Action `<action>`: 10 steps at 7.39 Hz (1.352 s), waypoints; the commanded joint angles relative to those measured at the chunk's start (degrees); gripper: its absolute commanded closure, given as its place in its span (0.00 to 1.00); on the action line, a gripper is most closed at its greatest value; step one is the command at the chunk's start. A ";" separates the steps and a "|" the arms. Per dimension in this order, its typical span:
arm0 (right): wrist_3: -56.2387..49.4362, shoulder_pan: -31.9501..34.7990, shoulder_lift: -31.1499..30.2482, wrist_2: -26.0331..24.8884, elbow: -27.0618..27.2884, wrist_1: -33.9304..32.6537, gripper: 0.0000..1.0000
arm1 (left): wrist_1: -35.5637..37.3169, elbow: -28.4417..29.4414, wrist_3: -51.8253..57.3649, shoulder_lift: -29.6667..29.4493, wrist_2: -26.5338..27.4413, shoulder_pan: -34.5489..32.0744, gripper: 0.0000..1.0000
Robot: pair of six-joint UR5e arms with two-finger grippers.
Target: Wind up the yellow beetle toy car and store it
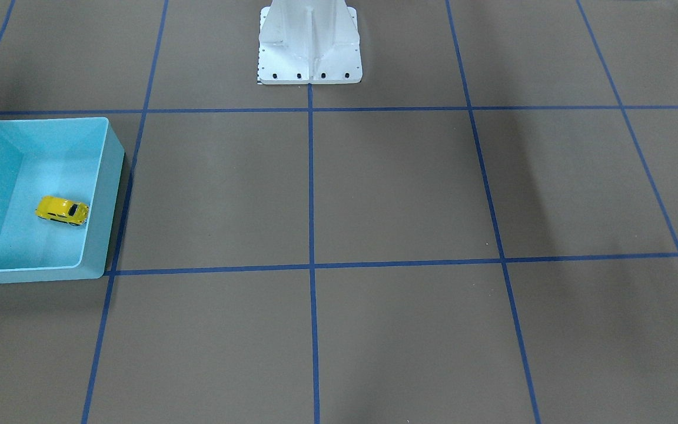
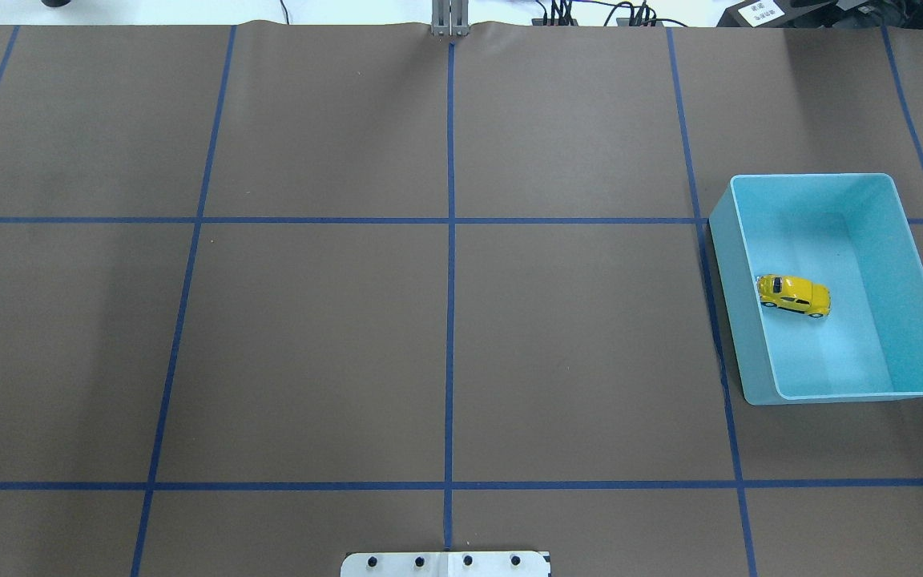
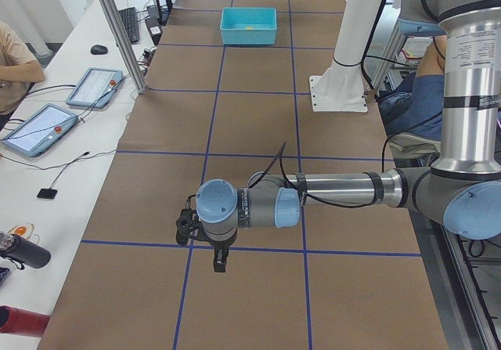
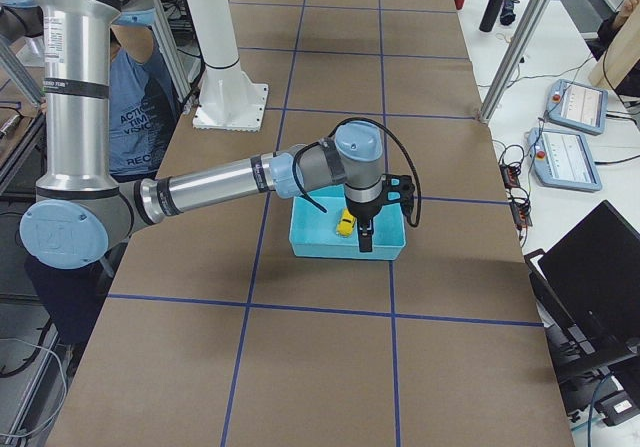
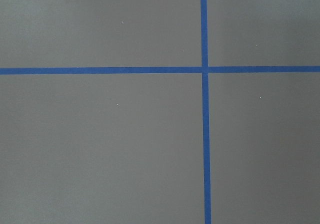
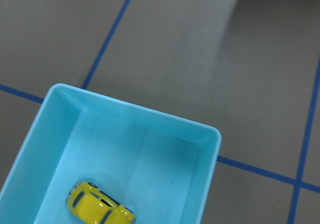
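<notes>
Car (image 2: 794, 294) in bin (image 2: 814, 176); hands (image 3: 219, 265) (image 4: 365, 243) side-view only

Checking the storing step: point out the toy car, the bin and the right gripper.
toy car (image 2: 792, 287), overhead view, on its roof.
bin (image 2: 746, 320), overhead view, on its outer side wall.
right gripper (image 4: 365, 241), right side view, between its fingertips.

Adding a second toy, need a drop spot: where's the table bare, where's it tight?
Bare: all the table from the base plate to the far edge, up to the bin on the robot's right. Tight: inside the bin, with the car and the right gripper above.
</notes>
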 commanded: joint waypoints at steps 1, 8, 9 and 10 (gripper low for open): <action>-0.09 2.03 -2.82 0.15 0.53 -1.40 0.00 | 0.00 0.09 0.03 0.00 0.00 0.03 0.00; -0.09 4.24 -3.36 1.65 -2.62 -1.66 0.00 | 0.00 0.18 0.47 0.00 0.09 0.03 0.00; -0.09 4.24 -2.93 1.65 -3.41 -1.57 0.00 | 0.00 0.26 0.47 0.00 0.09 0.03 0.00; -0.18 4.24 -3.10 1.56 -3.42 -1.49 0.00 | 0.00 0.26 0.47 0.00 0.09 0.03 0.00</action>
